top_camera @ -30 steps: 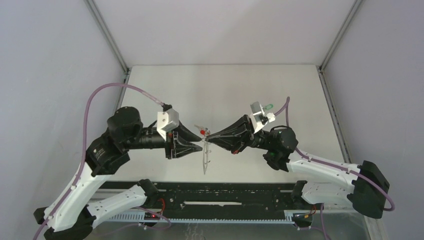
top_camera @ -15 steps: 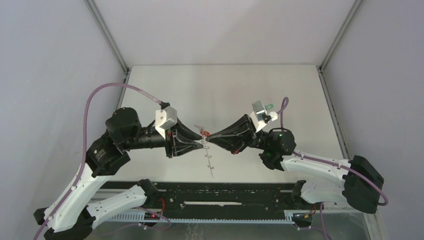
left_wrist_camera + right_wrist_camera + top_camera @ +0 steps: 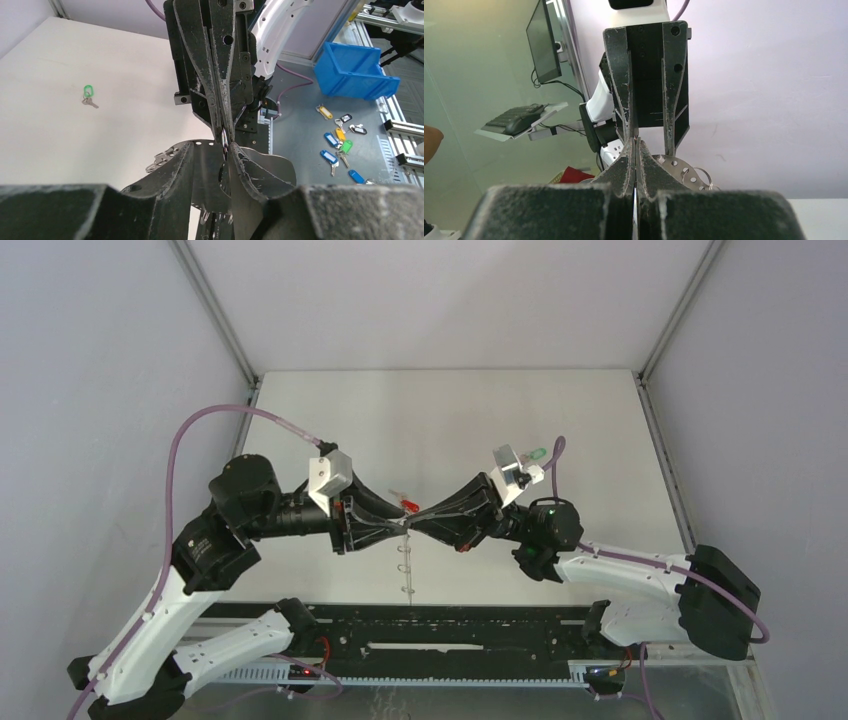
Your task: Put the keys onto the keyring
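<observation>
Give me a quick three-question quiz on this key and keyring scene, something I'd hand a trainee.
1. True or false: the green key lies on the table, apart from both grippers.
2. What hangs below the point where the left gripper and the right gripper meet tip to tip? A) the keyring; B) a spoon; C) a cloth.
3. Fill in: the gripper whose jaws are pressed fully together is the ____ one.

Key: 1 true; 2 A; 3 right.
</observation>
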### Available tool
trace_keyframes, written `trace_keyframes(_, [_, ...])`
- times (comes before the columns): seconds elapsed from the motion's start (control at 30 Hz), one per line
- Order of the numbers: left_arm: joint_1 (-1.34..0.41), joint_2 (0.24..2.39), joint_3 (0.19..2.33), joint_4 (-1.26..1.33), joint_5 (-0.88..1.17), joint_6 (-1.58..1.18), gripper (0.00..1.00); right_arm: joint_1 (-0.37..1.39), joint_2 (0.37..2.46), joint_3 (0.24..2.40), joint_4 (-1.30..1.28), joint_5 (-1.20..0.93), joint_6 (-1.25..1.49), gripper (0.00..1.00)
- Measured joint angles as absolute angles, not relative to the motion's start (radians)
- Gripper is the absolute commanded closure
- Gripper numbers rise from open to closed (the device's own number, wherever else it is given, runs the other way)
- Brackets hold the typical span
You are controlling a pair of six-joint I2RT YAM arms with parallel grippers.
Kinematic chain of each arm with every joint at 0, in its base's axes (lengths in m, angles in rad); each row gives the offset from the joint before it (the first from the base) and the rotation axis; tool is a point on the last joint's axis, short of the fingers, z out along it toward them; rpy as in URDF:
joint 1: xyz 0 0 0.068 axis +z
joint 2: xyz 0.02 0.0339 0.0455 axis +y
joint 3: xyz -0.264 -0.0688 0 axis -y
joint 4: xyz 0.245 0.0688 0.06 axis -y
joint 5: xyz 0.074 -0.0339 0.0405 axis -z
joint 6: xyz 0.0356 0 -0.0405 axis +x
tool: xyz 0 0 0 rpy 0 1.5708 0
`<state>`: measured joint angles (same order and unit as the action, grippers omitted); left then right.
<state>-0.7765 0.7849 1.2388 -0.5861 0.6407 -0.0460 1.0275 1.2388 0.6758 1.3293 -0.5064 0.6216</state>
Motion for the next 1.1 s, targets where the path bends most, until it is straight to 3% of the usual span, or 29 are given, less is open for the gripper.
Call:
trace_keyframes(0.13, [-0.776,0.785,1.239,-0.587,0.645,-0.044,0.78,1.029,1.24,0.676,1.335,-0.505,0.62,1.0])
trace_keyframes(0.23, [-0.776,0.783,1.238,-0.59,0.653,-0.042,0.97,1.029,1.24,0.676,1.332,-0.503,0.617,1.0])
trace_keyframes(0.27, [-0.776,0.782,1.236,-0.593,0.657,-0.037,0.99,1.029,1.24,0.676,1.326,-0.501,0.616,1.0])
trace_keyframes(0.33, [-0.776,0.777,1.23,-0.599,0.658,-0.03,1.0,1.028,1.24,0.676,1.317,-0.502,0.613,1.0])
trace_keyframes(0.43, [-0.776,0.771,1.227,-0.616,0.645,-0.024,1.0,1.021,1.235,0.676,1.287,-0.512,0.612,0.76])
trace_keyframes(0.63, [-0.774,0.778,1.227,-0.699,0.603,0.052,1.0,0.92,1.128,0.721,0.997,-0.628,0.602,0.62])
trace_keyframes(0.87, [-0.774,0.852,1.254,-0.838,0.601,0.153,1.0,0.897,1.063,1.053,0.346,-0.729,0.288,0.62])
trace_keyframes(1.1, [-0.774,0.923,1.332,-0.913,0.616,0.211,1.0,0.919,1.127,1.201,-0.03,-0.77,0.063,0.68])
